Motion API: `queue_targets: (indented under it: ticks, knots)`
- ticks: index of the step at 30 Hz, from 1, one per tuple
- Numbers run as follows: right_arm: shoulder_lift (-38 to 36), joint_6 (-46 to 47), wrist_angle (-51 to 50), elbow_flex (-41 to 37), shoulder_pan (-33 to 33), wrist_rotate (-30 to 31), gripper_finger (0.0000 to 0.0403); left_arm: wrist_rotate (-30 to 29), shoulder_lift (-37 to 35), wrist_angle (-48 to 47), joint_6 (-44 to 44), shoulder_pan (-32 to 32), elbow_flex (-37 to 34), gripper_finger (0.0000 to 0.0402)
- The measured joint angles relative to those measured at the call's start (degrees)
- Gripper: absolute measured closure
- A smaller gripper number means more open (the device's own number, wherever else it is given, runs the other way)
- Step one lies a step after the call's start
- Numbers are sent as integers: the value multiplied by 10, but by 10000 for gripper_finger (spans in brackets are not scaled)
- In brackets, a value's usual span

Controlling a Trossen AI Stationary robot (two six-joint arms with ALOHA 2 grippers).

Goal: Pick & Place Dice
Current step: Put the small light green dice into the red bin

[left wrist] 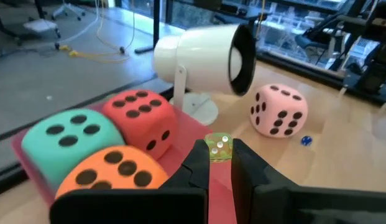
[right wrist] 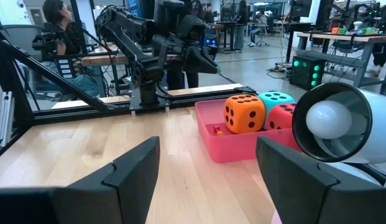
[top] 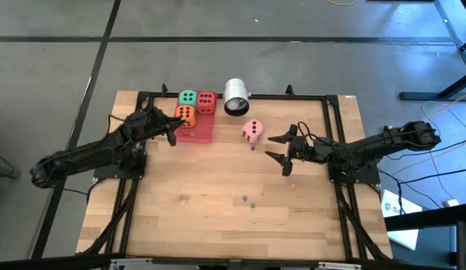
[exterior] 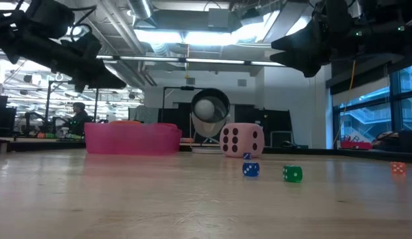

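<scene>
My left arm reaches in over the pink tray [top: 196,132], its gripper [left wrist: 220,163] at the tray's edge with jaws pinched on a tiny yellow-green die [left wrist: 219,148]. My right arm stretches toward the same tray from the far side, its gripper [top: 284,152] raised, well apart from it, jaws spread wide and empty.

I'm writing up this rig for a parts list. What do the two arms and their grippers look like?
Both arms are matte black and jointed, on black bases at the table's sides. The left gripper and right gripper each end in two flat, black, wedge-shaped fingers. No markings are visible.
</scene>
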Motion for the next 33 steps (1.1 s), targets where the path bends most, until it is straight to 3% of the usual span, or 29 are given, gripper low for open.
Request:
queue_targets:
  ticks: [8,24,33]
  knots:
    - [0,0,0,0,0,0,138,49,17,-17,-1,38,0,388]
    - [0,2,0,0,-9,0,138,30,133,-198,54,48,118,388]
    - [0,2,0,0,-9,-15,138,28,215,-242,63,48,160,388]
